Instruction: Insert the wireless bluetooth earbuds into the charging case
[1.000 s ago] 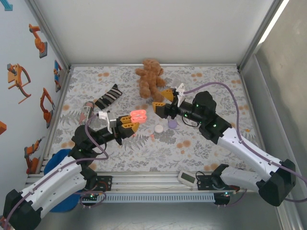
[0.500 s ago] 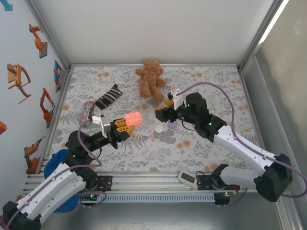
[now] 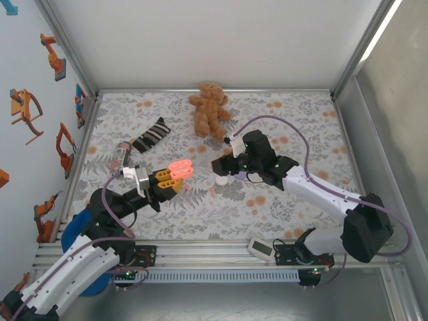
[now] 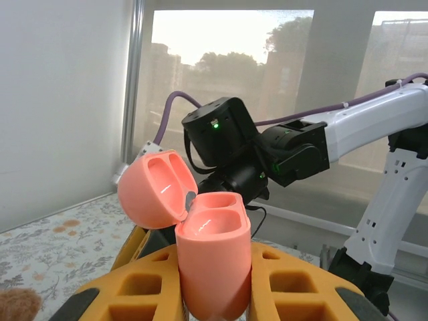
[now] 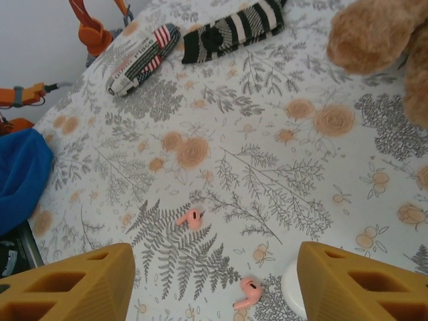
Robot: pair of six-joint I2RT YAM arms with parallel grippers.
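Right wrist: right gripper point(image 5: 214, 284), fingers spread, has swung toward tiny salmon-pink plastic earbuds point(image 5: 191, 218); pick-up likely next
Left gripper point(image 4: 214, 294): pinches open salmon-pink case point(image 4: 212, 247)

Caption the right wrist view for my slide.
Right tool open over two pink earbuds on floral mat.

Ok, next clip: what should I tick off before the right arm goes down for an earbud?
1. Charging case gripped in left claw: ok.
2. Lid swung open: ok.
3. Wells in the case body empty: ok.
4. Right claw open, nothing held: ok.
5. Pink earbuds lying free on the mat: ok.
6. Room around the nearer earbud: not ok, a white rounded object sits close beside it.
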